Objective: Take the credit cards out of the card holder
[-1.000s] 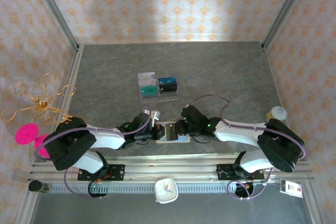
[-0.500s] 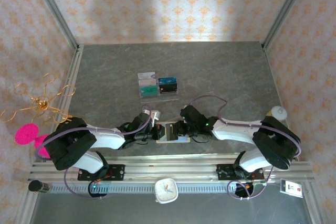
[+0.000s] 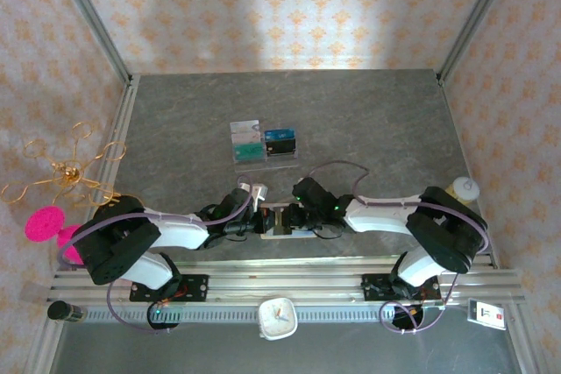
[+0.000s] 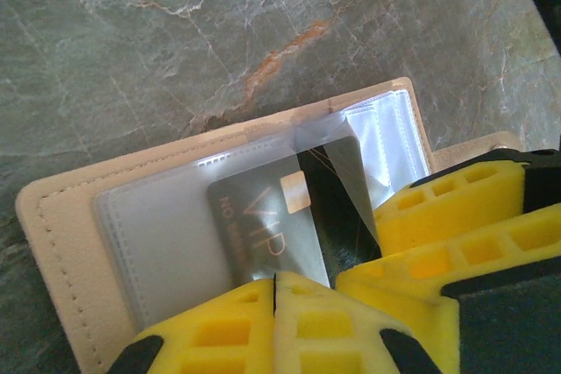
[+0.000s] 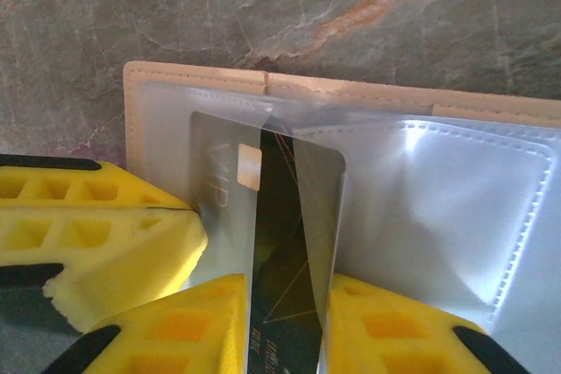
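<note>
Near tabletop (image 3: 377,120) edge: left gripper (image 4: 275,285) jaws clenched, tips bearing on card holder (image 4: 61,251), probably pinning it. Right gripper (image 5: 280,297) jaws part open over dark card (image 5: 296,208), partly out of its clear sleeve (image 5: 438,190). Farther: acrylic tray (image 3: 270,161) holds other cards (image 3: 246,139).

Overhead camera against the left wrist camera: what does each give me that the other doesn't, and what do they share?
Overhead: both arms converge at the table's near edge, with the left gripper and right gripper at the card holder. A clear acrylic tray of cards sits farther back, and a white clock lies by the arm bases.
Left wrist: close detail of the clear plastic sleeves and the dark VIP card with its gold chip, partly out of its sleeve.
Shared: the open beige holder on the grey marble table.
</note>
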{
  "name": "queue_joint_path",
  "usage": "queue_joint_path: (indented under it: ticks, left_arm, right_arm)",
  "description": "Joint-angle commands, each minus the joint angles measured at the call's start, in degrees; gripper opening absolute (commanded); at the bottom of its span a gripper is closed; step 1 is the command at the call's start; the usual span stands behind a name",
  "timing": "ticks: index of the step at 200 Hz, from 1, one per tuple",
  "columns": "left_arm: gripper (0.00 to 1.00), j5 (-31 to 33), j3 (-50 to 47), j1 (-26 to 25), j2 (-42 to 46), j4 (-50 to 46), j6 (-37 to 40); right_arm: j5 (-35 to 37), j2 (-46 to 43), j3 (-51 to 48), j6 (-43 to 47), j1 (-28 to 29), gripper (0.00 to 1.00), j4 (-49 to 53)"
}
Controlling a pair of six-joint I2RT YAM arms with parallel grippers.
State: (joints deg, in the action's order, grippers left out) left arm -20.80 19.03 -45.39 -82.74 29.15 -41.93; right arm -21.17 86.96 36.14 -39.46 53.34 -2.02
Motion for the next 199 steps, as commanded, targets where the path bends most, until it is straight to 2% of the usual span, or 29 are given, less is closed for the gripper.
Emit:
queue_joint_path:
  ticks: [1, 36, 98, 135, 168, 199]
  left_arm:
    - [0.0, 0.4, -0.35, 0.01, -0.72, -4.04, 0.6]
    - [0.0, 0.64, -1.22, 0.19, -3.17, -3.86, 1.41]
    - [0.0, -0.6, -2.94, 1.21, -4.0, -1.82, 1.67]
    - [0.0, -1.46, -3.22, 1.64, -3.73, -0.9, 1.79]
    - [0.0, -2.32, -2.86, 1.66, -3.79, 0.33, 1.5]
    - [0.0, -2.62, -2.76, 1.64, -4.1, 0.78, 1.38]
  right_arm:
    - [3.5, 0.19, 0.88, -1.97, 0.68, 0.3, -0.2]
    - [9.63, -1.7, -1.2, -7.86, -0.71, 0.36, 0.97]
    - [18.73, -7.42, -8.18, -17.56, -1.4, 0.36, 4.35]
    - [20.93, -11.47, -8.29, -15.9, -2.63, 0.36, 6.74]
    - [16.47, -14.75, -5.31, -4.65, -2.62, 0.24, 5.67]
    - [5.62, -13.78, -2.37, 1.93, -2.61, 0.22, 0.69]
